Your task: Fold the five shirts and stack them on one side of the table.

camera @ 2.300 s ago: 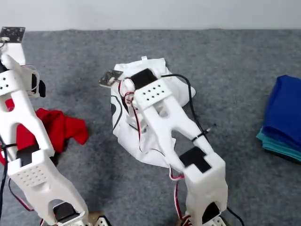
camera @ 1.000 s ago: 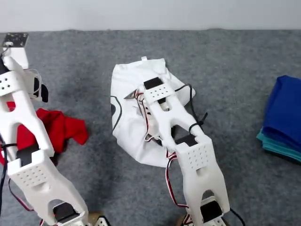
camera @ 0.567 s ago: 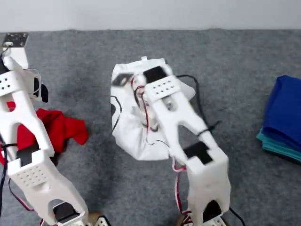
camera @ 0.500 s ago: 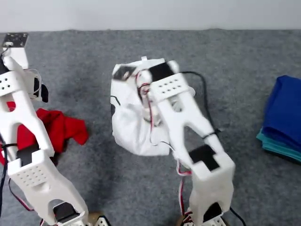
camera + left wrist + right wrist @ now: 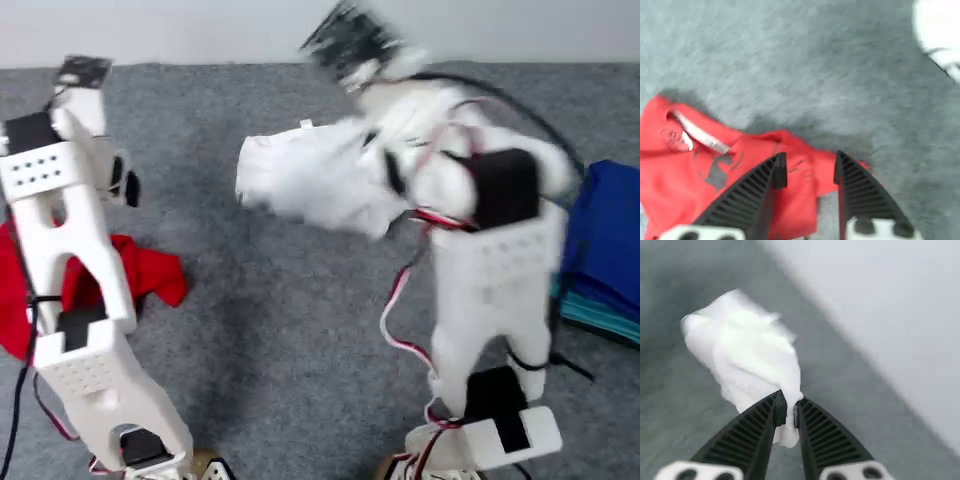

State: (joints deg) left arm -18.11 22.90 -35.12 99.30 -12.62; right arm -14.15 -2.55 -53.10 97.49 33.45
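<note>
The white shirt [image 5: 320, 180] has been partly yanked up off the grey table cover [image 5: 280, 350]. A moment back it was lying spread out mid-table with the right arm bent down over it. The near hem got pinched and carried toward the far edge, and now it is being lifted up.

The right gripper [image 5: 788, 412] is clamped tight on a fold of the cloth, and the rest is hung below as a bunched lump. Its far edge is still touching the table. No neat fold can be made out, so this is probably better read as a carry or a re-lay than as a finished crease.

The left gripper [image 5: 807, 167] is held over the red shirt [image 5: 685, 185], jaws parted a moderate way with nothing between them. That arm has been shifted a little, but the red shirt hasn't been touched and is left crumpled at the left side.

Room-wise, the folded blue shirt [image 5: 610, 220] is stacked on a teal one [image 5: 590, 310] at the right edge, partly cut off by the frame, and the raised right arm is near it. The middle of the table has been left bare, so there's plenty of space for laying the white shirt flat again. The far wall [image 5: 200, 30] is close behind the lifted cloth, so not much more can be gained that way.
</note>
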